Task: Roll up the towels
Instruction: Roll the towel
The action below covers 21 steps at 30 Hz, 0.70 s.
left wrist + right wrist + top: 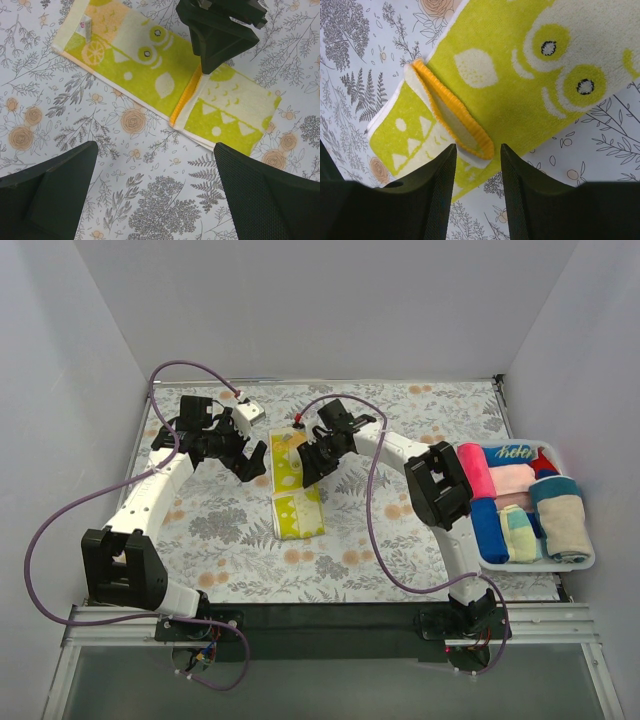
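A yellow-green patterned towel (295,490) lies flat on the floral table covering, with one end folded over so that an orange hem (455,110) stands up across its middle. My right gripper (308,465) hangs over that fold. In the right wrist view it (477,147) is open, and the end of the orange hem lies just between its fingertips without being pinched. My left gripper (258,462) is wide open and empty over the bare covering just left of the towel (150,65), as the left wrist view (155,147) shows.
A white slotted basket (578,562) stands at the right edge and holds several rolled towels, among them pink (478,470), blue (490,530) and beige (563,525). The right arm's elbow (437,485) is next to it. White walls enclose the table.
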Available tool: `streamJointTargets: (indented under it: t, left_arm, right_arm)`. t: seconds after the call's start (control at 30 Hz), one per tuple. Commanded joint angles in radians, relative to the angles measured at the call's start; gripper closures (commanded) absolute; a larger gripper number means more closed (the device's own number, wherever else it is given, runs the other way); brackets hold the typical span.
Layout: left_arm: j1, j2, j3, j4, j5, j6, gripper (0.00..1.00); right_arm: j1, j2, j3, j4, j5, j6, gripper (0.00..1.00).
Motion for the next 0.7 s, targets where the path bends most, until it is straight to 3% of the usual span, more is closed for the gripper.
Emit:
streamJointTargets:
  t: [0.0,0.27,0.37,0.47,0.57,0.67]
  left_arm:
    - [0.005,-0.036,0.019,0.012,0.020,-0.005,0.02]
    - [0.005,-0.040,0.015,0.015,0.016,-0.005,0.02]
    - [0.005,-0.036,0.015,0.017,0.022,-0.006,0.02]
    - [0.005,-0.032,0.013,0.023,0.030,-0.012,0.02]
    - [0.005,-0.031,0.015,0.026,0.033,-0.014,0.02]
    - [0.005,-0.028,0.016,0.024,0.034,-0.015,0.02]
  right_arm:
    - [0.000,0.022,0.012,-0.006,0.007,0.007,0.60]
    - [0.002,0.034,-0.014,-0.011,-0.037,0.014,0.64]
    - [0.002,0.025,-0.022,-0.014,-0.042,0.014,0.72]
    - [0.002,0.000,-0.031,-0.012,-0.043,0.014,0.89]
    - [0.002,-0.023,-0.037,-0.014,-0.042,0.016,0.99]
    - [-0.001,-0.049,-0.048,-0.011,-0.036,0.016,0.99]
